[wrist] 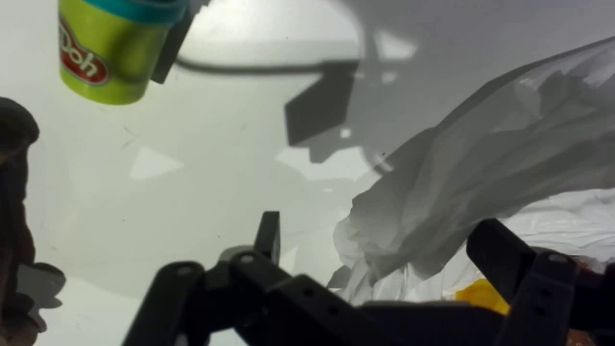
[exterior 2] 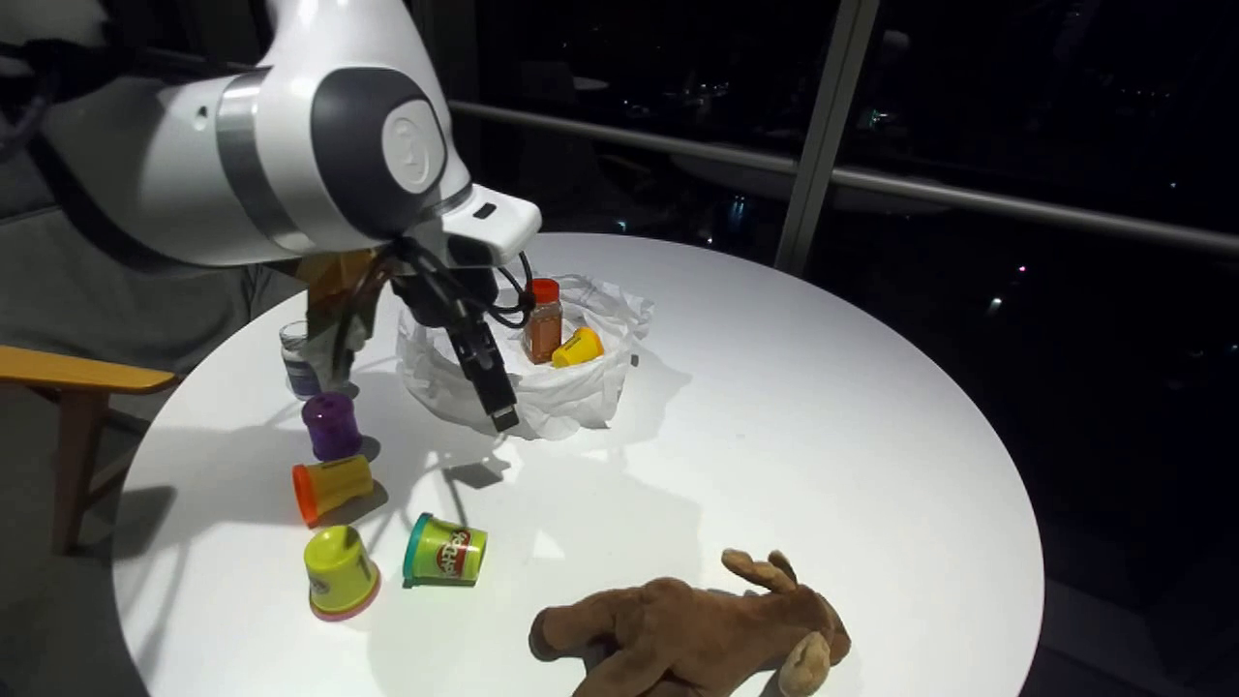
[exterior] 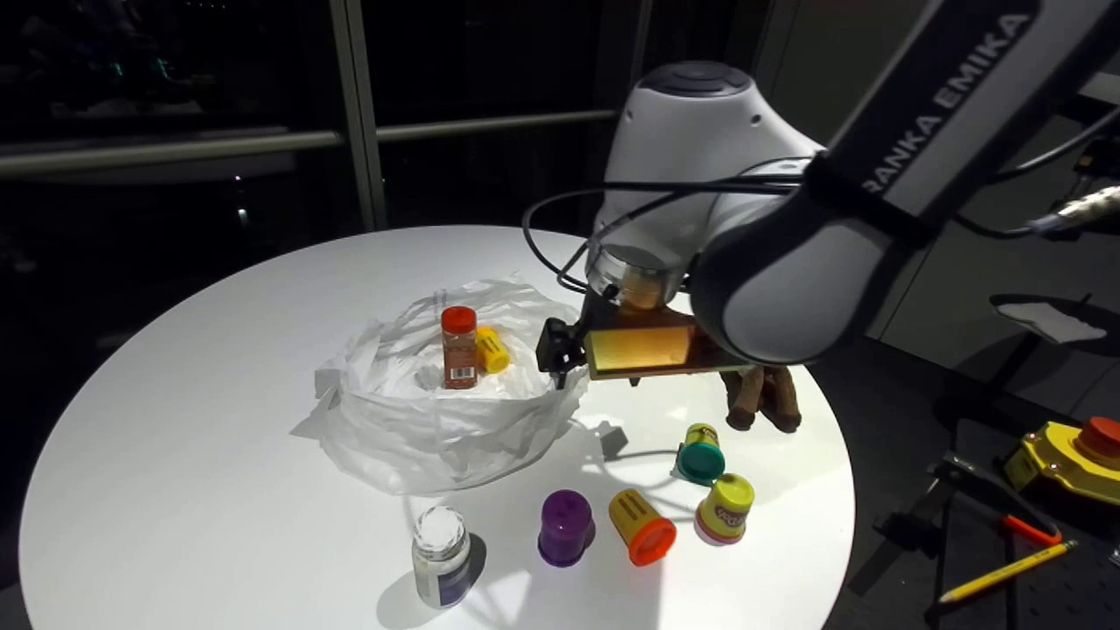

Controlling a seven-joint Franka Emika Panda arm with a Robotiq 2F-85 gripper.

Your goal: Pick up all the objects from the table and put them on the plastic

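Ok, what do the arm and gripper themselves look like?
The arm is white and rounded, with dark grey and black sections; pale lettering on one black section includes "EMIKA". Thin black cables loop out beside it. The gripper is black and angular, with jointed fingers.

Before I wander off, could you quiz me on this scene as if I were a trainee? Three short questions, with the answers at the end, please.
1. True or false: the red-capped bottle stands upright on the plastic.

2. Which of these lies on its side?
A) the purple tub
B) the orange-lidded tub
C) the white bottle

3. Is the gripper open or shut?

Key:
1. True.
2. B.
3. Open; the wrist view shows a wide gap between its fingertips.
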